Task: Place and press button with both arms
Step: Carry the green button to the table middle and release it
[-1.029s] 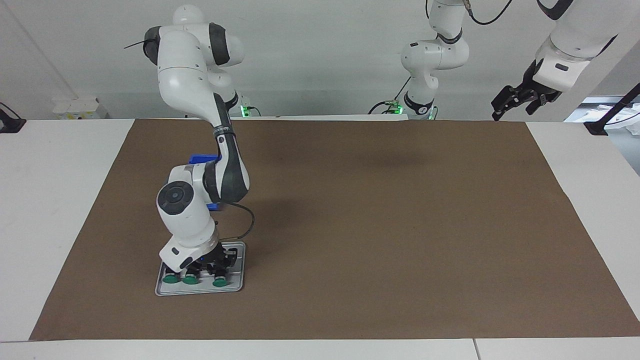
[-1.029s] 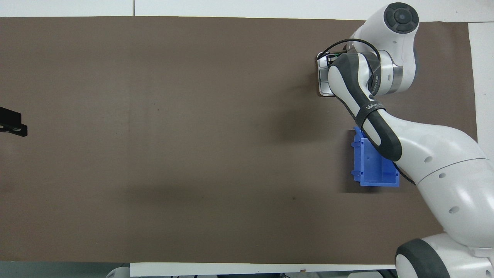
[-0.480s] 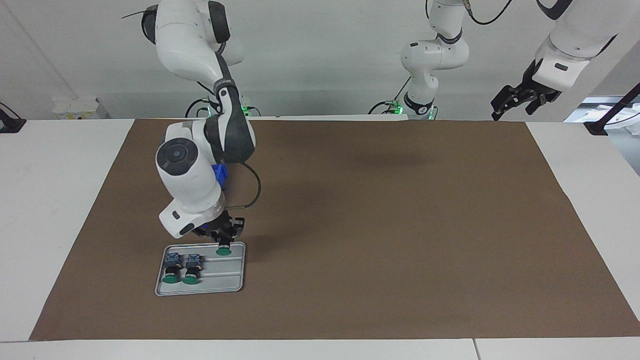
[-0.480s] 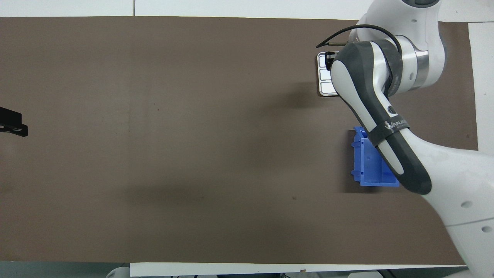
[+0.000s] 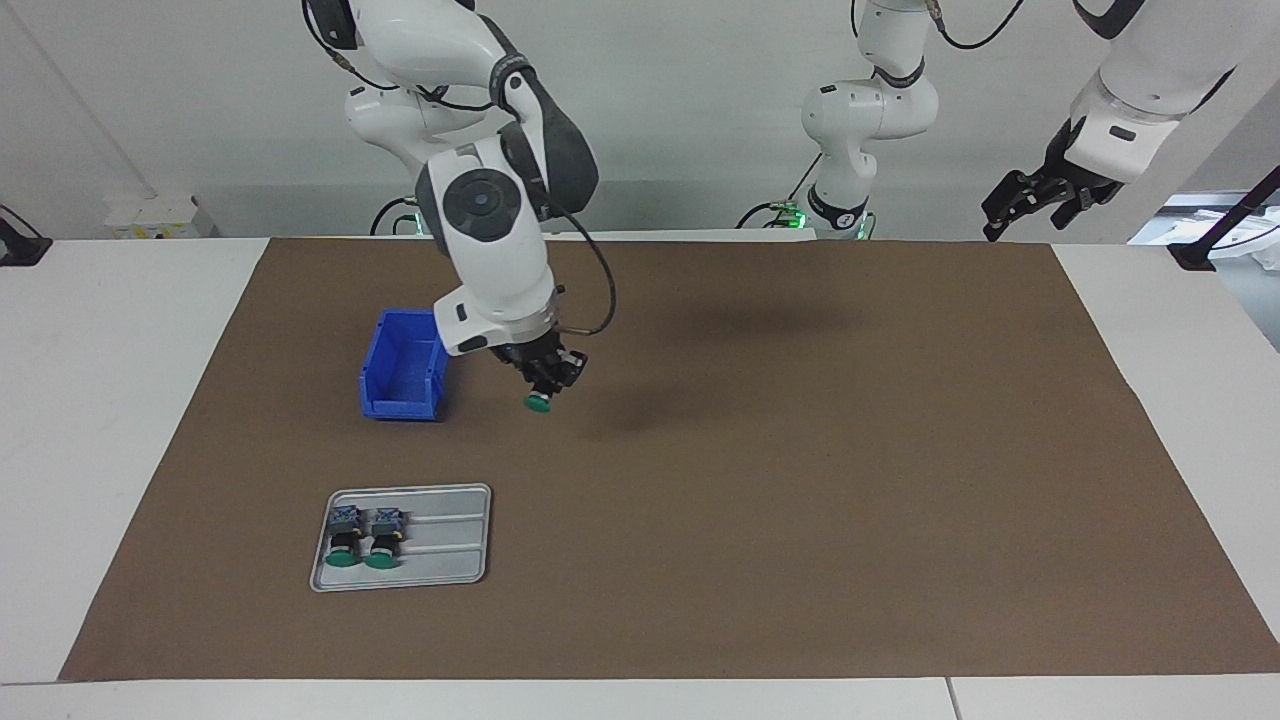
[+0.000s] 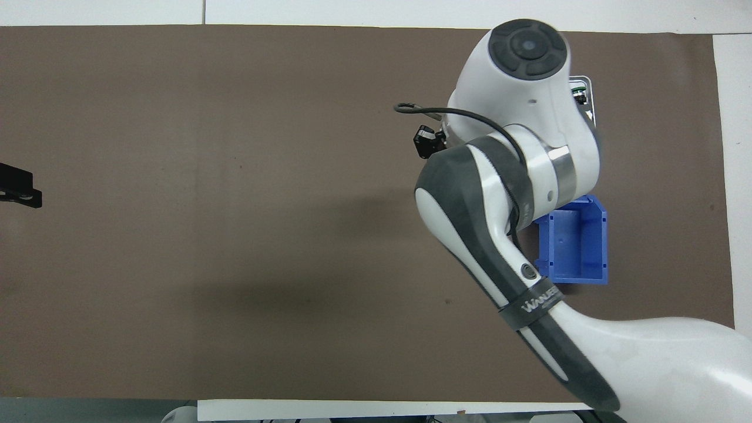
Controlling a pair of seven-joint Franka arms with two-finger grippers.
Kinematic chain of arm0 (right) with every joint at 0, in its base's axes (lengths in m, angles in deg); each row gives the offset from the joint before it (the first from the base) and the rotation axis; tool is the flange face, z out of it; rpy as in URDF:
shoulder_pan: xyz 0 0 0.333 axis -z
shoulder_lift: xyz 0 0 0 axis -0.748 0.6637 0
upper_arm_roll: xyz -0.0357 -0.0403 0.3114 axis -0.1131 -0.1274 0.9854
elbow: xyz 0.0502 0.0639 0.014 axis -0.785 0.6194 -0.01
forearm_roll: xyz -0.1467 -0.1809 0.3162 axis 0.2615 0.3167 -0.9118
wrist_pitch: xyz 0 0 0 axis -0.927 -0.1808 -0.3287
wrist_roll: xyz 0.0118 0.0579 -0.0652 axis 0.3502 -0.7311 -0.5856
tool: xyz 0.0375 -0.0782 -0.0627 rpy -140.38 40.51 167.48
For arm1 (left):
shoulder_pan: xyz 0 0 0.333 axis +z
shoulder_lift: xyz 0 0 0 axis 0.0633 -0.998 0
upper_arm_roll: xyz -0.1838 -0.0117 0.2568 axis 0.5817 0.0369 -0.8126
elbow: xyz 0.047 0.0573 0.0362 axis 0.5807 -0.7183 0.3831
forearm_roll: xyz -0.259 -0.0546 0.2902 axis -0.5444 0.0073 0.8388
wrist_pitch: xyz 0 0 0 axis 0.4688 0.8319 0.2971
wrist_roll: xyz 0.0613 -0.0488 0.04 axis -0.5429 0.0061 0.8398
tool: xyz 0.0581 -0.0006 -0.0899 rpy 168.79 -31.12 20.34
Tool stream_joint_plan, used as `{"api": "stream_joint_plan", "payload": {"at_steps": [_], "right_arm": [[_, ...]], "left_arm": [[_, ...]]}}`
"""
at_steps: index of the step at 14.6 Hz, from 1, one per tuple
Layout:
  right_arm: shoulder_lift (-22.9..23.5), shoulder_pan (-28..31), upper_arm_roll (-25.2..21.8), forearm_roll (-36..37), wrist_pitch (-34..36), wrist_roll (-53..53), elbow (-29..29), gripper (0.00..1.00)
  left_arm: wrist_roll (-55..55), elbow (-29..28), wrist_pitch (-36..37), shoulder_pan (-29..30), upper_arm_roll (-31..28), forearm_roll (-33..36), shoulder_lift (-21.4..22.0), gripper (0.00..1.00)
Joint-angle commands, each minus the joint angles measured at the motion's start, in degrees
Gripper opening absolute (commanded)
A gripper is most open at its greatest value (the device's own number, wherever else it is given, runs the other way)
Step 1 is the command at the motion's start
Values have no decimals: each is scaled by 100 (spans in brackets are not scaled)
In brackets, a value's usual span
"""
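My right gripper (image 5: pixel 543 388) is shut on a button (image 5: pixel 538 402), green cap pointing down, and holds it in the air over the brown mat (image 5: pixel 760 480), beside the blue bin (image 5: pixel 405 375). In the overhead view the right wrist hides the button and only a black part of the gripper (image 6: pixel 424 141) shows. Two more buttons (image 5: pixel 343 548) (image 5: pixel 381 548) lie side by side in the grey tray (image 5: pixel 455 572). My left gripper (image 5: pixel 1038 205) waits, open and empty, high over the left arm's end of the table; its tip shows in the overhead view (image 6: pixel 17 191).
The blue bin (image 6: pixel 578 247) stands open-topped, nearer to the robots than the tray; a sliver of the tray (image 6: pixel 587 94) shows by the right wrist. My two white arms with green-lit bases (image 5: pixel 850 110) stand at the robots' edge.
My right gripper lifted one button out of the tray, rose and moved toward the robots and the table's middle, past the blue bin. Two buttons stay in the tray. The left arm has not moved.
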Motion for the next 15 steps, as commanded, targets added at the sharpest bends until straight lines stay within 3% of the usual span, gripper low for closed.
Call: {"api": "stream_joint_plan", "payload": {"at_steps": [1,5,9,12,15], "right_arm": [[-43,-141,-13,-115,-155,1049,212,0],[440,-791,-22,-53,-522,2823,71,0],[660,-924,-13,-97,-955,5697,62,5],[1003,-1231,-22,-36,-1305,6431,150,5],[1048,-1161,-22,-36,-1438,6661,291,8]], "left_arm": [[36,-148,-25,-29,-12,-15,145,100],[45,-148,-8,-29,-12,-15,145,100],[45,-157,10,-38,-21,-15,145,100],[36,-148,-8,-3,-21,-15,145,100],[-34,-157,-34,15,-21,-15,145,100]]}}
